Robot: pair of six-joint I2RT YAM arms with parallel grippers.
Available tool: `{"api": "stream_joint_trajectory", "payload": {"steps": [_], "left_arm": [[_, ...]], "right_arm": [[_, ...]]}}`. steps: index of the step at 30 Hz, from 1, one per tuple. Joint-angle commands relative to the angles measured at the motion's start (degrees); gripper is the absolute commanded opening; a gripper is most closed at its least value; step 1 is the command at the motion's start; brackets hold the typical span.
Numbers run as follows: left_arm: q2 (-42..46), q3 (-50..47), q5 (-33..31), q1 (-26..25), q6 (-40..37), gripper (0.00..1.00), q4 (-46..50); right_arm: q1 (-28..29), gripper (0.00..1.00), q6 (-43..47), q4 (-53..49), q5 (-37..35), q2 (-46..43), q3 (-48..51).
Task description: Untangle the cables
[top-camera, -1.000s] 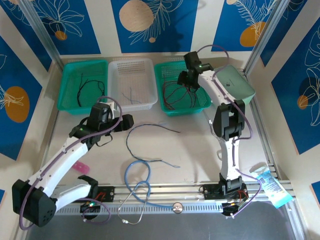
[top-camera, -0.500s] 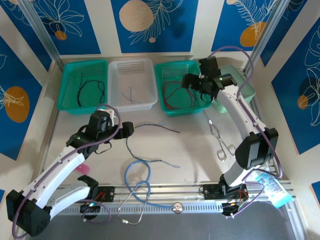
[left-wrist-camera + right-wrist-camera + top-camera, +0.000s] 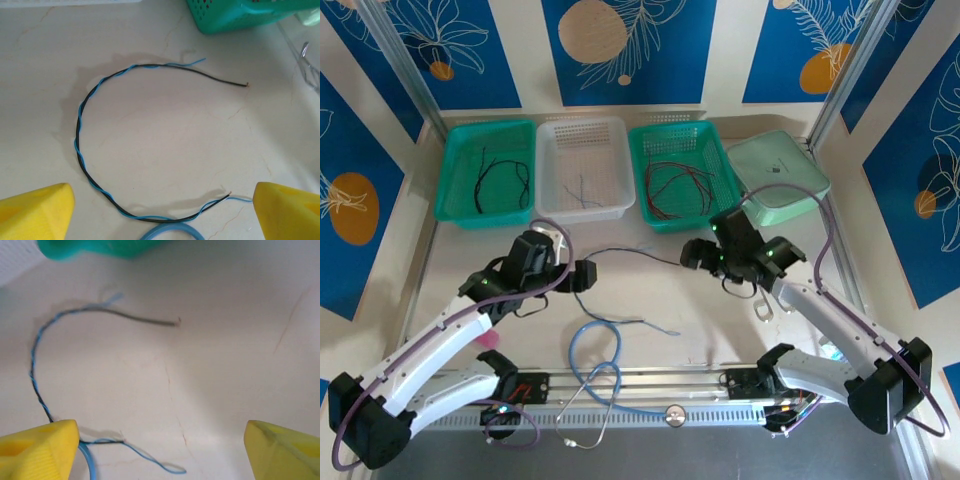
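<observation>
Both wide apart and empty — left pincer (image 3: 161,202), right pincer (image 3: 161,440) — over the twisted black-and-blue cables (image 3: 79,132).

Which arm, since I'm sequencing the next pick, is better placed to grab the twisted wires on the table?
Left, probably. The left gripper, open, has the twisted wires centred between its fingers; for the right gripper, also open, they sit off toward one finger.

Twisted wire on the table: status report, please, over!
Left tool open, right tool open, both empty. Black-and-blue cable pair lies twisted on the table between them. Thick blue tube right beside its near end.
</observation>
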State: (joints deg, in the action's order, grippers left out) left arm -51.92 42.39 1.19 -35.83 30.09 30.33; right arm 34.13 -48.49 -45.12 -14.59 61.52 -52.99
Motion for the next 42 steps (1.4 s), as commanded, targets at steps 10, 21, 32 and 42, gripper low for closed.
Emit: {"api": "stream_joint_trajectory", "payload": {"steps": [10, 21, 32, 42], "left_arm": [[3.18, -5.76, -1.96, -3.36, 1.52, 0.91, -0.62], [10.2, -9.94, -3.92, -3.41, 3.99, 0.9, 2.41], [11.58, -9.33, -6.61, -3.46, 3.65, 0.89, 3.69], [11.33, -11.28, -5.5, -3.63, 2.89, 0.89, 1.76]], "right_arm": [[9.0, 0.78, -20.38, 9.29, -1.15, 1.87, 8.78], [29.36, 0.54, -71.7, 1.36, -10.45, 2.9, 9.99], [31.74, 0.49, -96.09, 7.82, -3.62, 12.94, 9.67], [30.43, 0.47, -99.77, 3.52, -3.82, 16.85, 7.18]]}}
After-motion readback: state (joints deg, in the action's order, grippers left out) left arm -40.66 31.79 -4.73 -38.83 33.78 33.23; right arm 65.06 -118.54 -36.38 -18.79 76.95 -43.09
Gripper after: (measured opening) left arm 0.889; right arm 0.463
